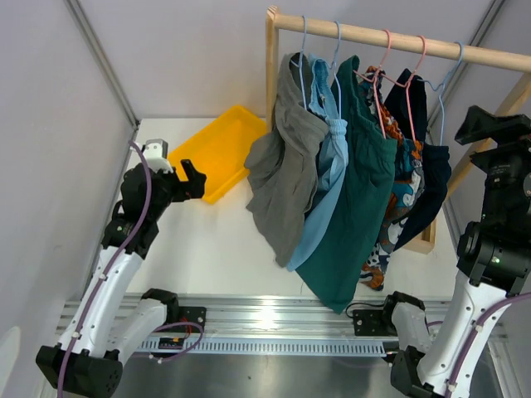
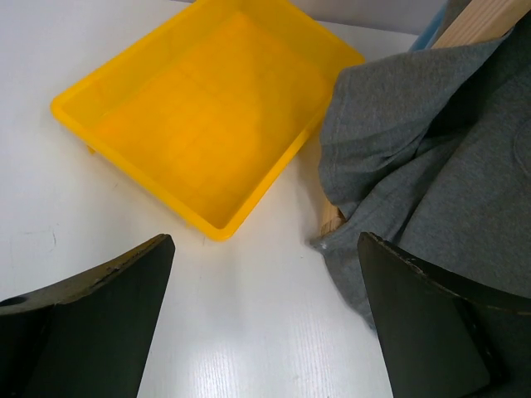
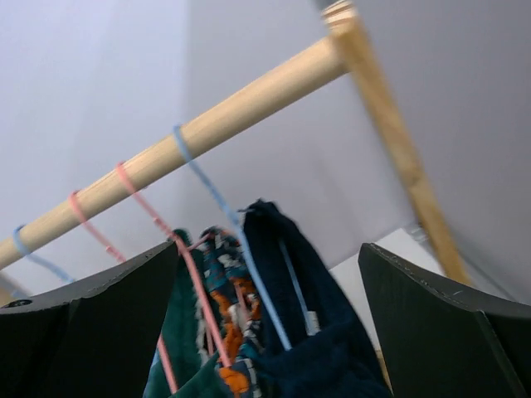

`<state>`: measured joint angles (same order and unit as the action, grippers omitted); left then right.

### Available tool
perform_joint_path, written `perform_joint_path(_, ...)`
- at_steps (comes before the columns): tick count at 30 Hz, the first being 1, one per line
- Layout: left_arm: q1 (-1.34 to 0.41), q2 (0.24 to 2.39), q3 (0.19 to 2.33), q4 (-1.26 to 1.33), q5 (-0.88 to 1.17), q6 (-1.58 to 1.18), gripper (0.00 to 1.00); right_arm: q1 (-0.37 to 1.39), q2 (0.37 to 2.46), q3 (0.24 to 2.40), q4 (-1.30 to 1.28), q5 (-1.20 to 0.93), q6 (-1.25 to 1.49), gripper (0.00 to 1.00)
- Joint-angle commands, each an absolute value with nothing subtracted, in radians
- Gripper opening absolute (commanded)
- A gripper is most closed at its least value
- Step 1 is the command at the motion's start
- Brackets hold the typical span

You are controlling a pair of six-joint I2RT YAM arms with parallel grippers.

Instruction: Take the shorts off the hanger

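Above the far right part of the white table, strung along a wooden rail on thin wire hangers: all five of the shorts, none taken off yet. From left to right: grey shorts, bunched and crumpled, just right of the rail's left upright; light blue shorts with a white drawstring, pressed against the grey; dark teal-green shorts, hanging lowest, down toward the near table edge; cartoon-print shorts in orange, blue and white, largely hidden behind the teal; navy shorts at the right end. Hooks over the rail in the same order: blue, blue, pink, pink, blue. Left of the rail's upright, flat on the table: a yellow tray, set at an angle, one corner just beside the grey fabric. Near the left edge of the table, raised above the surface and pointing toward the tray: left gripper, jaws spread wide, gripping nothing, apart from both the tray and the grey shorts. On the right side, lifted high beside the rail's right end and aimed upward at it: right gripper, jaws likewise spread wide, clear of all fabric. Framed between its fingers in the wrist view: the navy pair and the printed pair below their blue and pink hangers, with the rail slanting across above.
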<state>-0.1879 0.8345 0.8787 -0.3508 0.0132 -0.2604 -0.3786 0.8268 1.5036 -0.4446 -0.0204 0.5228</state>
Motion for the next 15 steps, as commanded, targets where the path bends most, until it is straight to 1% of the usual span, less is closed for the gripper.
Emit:
perform_joint_path(1, -0.192, 0.810, 0.876, -0.327, 0.017, -0.239, 0.99, -0.365, 0.827, 1.488, -0.296, -0.261, 0.552, 0.99)
perform_joint_path(2, -0.192, 0.807, 0.876, -0.328, 0.017, -0.239, 0.99, -0.361, 0.818, 1.476, -0.264, -0.331, 0.546, 0.99)
perform_joint_path(4, -0.192, 0.801, 0.873, -0.328, 0.012, -0.241, 0.99, -0.347, 0.798, 1.421, -0.163, -0.386, 0.522, 0.99)
perform_joint_path(7, -0.192, 0.798, 0.871, -0.325, 0.011, -0.239, 0.99, -0.324, 0.825, 1.448, -0.208, -0.357, 0.508, 0.99)
perform_joint_path(10, -0.192, 0.796, 0.871, -0.330, 0.012, -0.239, 0.99, -0.310, 0.897, 1.503, -0.265, -0.365, 0.457, 0.99)
perform_joint_path(15, -0.192, 0.787, 0.868, -0.330, 0.011, -0.241, 0.99, -0.261, 0.992, 1.548, -0.299, -0.307, 0.399, 1.00)
